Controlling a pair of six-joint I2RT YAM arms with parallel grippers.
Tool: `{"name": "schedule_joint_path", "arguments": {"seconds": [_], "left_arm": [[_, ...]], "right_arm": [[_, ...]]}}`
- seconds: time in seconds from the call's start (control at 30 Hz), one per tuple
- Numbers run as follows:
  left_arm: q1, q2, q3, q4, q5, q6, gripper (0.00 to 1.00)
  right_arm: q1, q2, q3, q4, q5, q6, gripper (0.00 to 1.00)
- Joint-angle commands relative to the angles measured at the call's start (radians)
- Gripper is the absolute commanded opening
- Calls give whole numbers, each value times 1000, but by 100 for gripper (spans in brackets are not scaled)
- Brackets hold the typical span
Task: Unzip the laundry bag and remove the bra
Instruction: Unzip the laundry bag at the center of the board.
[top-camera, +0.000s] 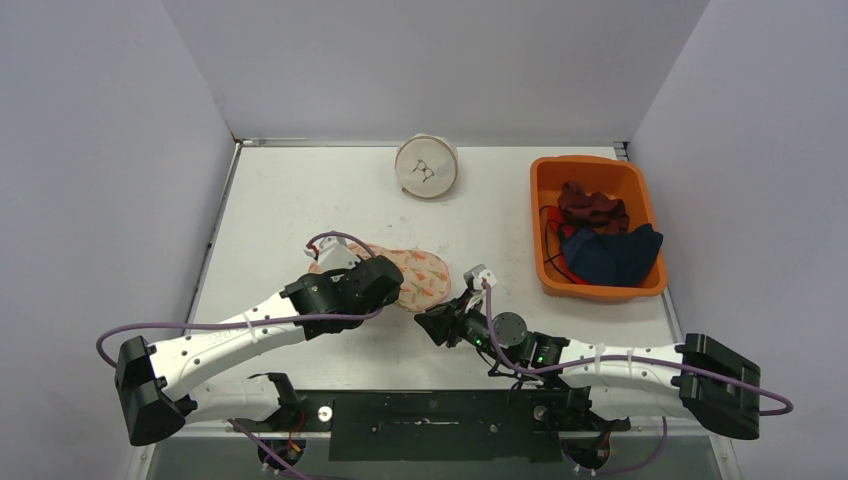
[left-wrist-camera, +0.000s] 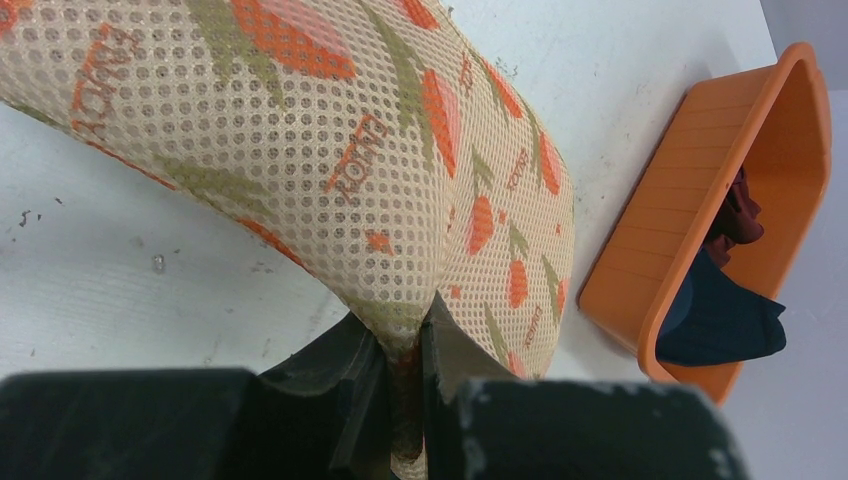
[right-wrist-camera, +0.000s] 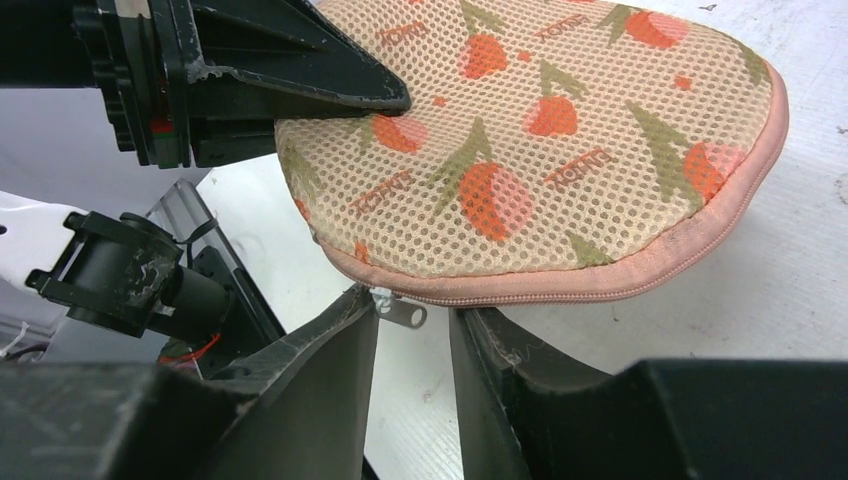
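Left gripper (left-wrist-camera: 402, 325) pressed together, pinching an edge of the laundry bag (top-camera: 425, 278) between its fingers; mesh fabric is squeezed in the narrow slot between the two pads. Right gripper (right-wrist-camera: 412, 308) part spread, jaws on either side of the small metal zipper pull (right-wrist-camera: 402, 313), which hangs in the gap. No clear clamp on it. The left finger sits just beside the pull's base, the right finger is apart from it.

Laundry bag: beige mesh, orange-and-green fruit print, pink zipper band (right-wrist-camera: 620, 280) round the edge. It sits mid-surface, near the front, between the two arms. The left arm comes in from the left over the bag's left part. The right arm comes in from the right, with its gripper at the bag's near right edge. In the right wrist view the zipper looks closed along the visible stretch, and the near edge is held up off the surface (top-camera: 300, 200). Bag contents are hidden by the mesh; cannot tell what is inside.

Orange bin (top-camera: 537, 220) is on the right side of the surface, well apart from the bag. It holds a dark red garment (top-camera: 592, 207) and a navy garment (top-camera: 612, 252). A white round item (top-camera: 427, 166) with a dark mark on its face sits at the far middle, near the back wall, apart from everything else.
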Motion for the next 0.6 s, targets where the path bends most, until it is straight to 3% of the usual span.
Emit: {"name": "schedule_joint_path", "arguments": {"seconds": [0.0, 0.37, 0.57], "left_arm": [[-5, -10, 31, 41, -13, 6, 0], [-5, -19, 14, 51, -6, 3, 0], [-5, -26, -4, 62, -8, 8, 0]], "right_arm": [[-3, 3, 41, 70, 30, -2, 30], [-1, -21, 28, 30, 47, 3, 6], [6, -67, 22, -63, 114, -12, 5]]}}
